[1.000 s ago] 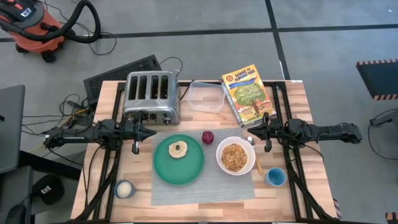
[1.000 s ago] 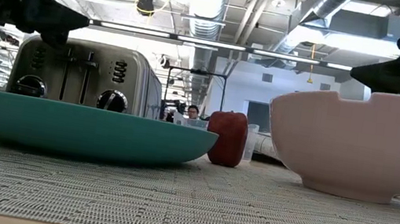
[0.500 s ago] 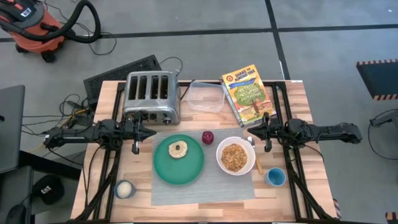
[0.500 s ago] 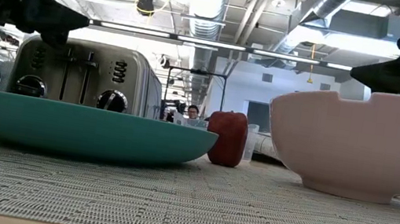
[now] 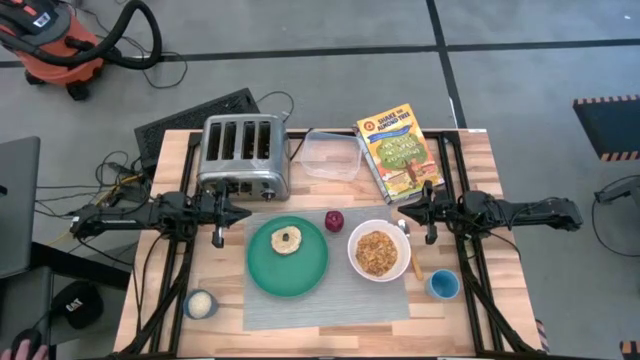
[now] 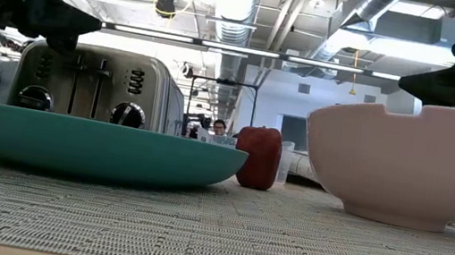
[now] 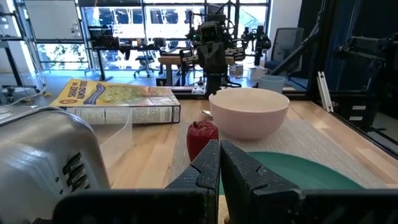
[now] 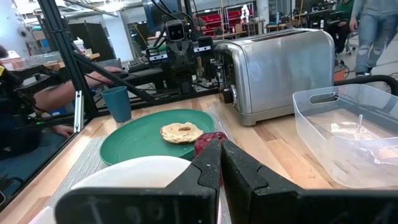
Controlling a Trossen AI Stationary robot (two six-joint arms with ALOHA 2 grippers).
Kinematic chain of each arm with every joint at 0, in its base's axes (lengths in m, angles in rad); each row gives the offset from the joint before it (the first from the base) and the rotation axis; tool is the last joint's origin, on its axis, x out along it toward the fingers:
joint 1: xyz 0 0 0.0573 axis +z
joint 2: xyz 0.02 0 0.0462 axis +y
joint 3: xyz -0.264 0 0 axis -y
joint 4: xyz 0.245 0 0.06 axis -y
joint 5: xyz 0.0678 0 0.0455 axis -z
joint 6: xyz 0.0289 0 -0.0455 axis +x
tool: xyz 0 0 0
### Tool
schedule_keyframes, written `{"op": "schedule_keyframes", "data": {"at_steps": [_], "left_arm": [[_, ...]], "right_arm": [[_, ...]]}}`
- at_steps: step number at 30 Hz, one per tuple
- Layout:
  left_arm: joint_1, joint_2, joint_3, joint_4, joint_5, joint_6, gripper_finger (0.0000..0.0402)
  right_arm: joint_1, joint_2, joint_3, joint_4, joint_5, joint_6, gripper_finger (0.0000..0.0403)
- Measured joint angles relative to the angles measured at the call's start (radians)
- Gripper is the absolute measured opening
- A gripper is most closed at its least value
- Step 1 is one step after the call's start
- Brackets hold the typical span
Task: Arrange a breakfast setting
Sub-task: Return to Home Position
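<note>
We're seeing the setting sitting complete on the grey rectangular placemat (image 5: 330, 305). The round teal-green plate (image 5: 268, 277) is lying on its left half, carrying the small round tan bread (image 5: 287, 240). The smaller white bowl (image 5: 353, 250) is on the right half, with the small dark-red fruit (image 5: 334, 221) between them at the far edge. The wooden spoon (image 5: 417, 264) is lying just right of the bowl, handy for eating. Left tool (image 5: 240, 213) and right tool (image 5: 405, 211) are hovering either side, both pinched fully shut on nothing. We're judging they're parking clear of the dishes.
</note>
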Motion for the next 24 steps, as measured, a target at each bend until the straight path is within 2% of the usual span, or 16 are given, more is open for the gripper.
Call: {"op": "schedule_keyframes", "data": {"at_steps": [24], "left_arm": [[0.000, 0.000, 0.000, 0.000, 0.000, 0.001, 0.0000]], "right_arm": [[0.000, 0.000, 0.000, 0.000, 0.000, 0.000, 0.0040]]}}
